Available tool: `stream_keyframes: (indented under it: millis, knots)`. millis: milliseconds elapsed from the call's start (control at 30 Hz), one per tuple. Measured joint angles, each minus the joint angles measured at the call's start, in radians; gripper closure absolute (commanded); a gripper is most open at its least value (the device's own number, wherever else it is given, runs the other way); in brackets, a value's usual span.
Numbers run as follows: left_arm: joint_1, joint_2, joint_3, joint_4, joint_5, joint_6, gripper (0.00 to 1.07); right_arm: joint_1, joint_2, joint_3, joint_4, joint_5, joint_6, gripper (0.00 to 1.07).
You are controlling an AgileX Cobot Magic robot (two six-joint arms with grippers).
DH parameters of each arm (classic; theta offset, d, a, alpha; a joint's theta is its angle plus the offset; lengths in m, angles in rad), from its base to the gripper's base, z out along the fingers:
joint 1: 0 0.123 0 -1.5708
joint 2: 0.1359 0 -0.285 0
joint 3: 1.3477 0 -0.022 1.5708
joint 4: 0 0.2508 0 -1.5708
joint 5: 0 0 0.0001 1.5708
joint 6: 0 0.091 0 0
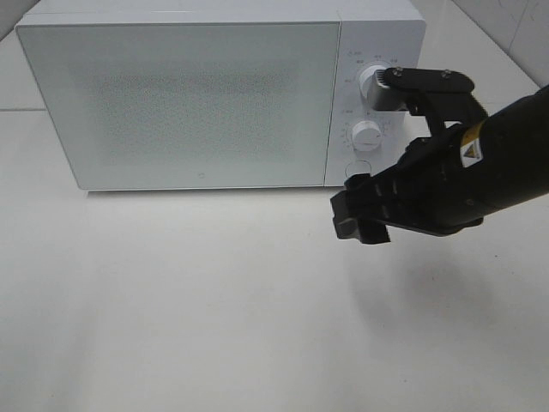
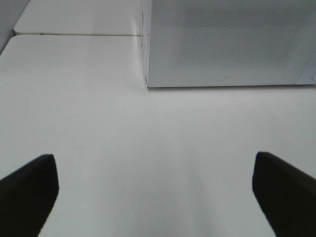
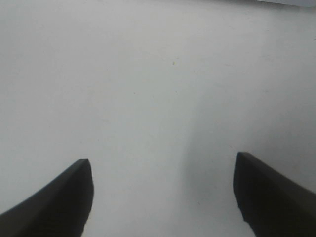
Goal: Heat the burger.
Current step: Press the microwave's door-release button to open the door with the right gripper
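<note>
The burger is not in any view. A white microwave (image 1: 180, 94) stands at the back of the table with its door shut; its corner also shows in the left wrist view (image 2: 227, 39). Two dials, upper (image 1: 373, 79) and lower (image 1: 366, 135), sit on its right panel. My right gripper (image 1: 358, 216) hangs above the table just in front of that panel, below the dials. It is open and empty in the right wrist view (image 3: 162, 159). My left gripper (image 2: 153, 158) is open and empty over bare table, left of the microwave's front, and is out of the exterior high view.
The white table (image 1: 214, 309) stretches in front of the microwave. A second white surface (image 2: 74, 22) adjoins it behind, to the left of the microwave. My right arm (image 1: 489, 163) reaches in from the right edge.
</note>
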Motion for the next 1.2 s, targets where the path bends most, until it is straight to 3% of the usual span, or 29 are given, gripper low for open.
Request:
stream_keyframes:
  millis: [500, 800, 967, 1067, 1133, 1200]
  knots:
    - [0.000, 0.000, 0.000, 0.000, 0.000, 0.000, 0.06, 0.000, -0.381, -0.011, -0.045, 0.487, -0.096, 0.31]
    - [0.000, 0.000, 0.000, 0.000, 0.000, 0.000, 0.06, 0.000, -0.557, 0.003, -0.045, 0.618, -0.105, 0.31]
    - [0.000, 0.000, 0.000, 0.000, 0.000, 0.000, 0.06, 0.000, -0.796, 0.081, -0.045, 0.681, -0.128, 0.31]
    - [0.000, 0.000, 0.000, 0.000, 0.000, 0.000, 0.06, 0.000, -0.828, 0.091, -0.045, 0.682, -0.132, 0.31]
    - [0.000, 0.000, 0.000, 0.000, 0.000, 0.000, 0.06, -0.004, -0.965, 0.128, -0.046, 0.682, -0.145, 0.31]
    - [0.000, 0.000, 0.000, 0.000, 0.000, 0.000, 0.06, -0.010, -0.988, 0.136, -0.046, 0.682, -0.146, 0.31]
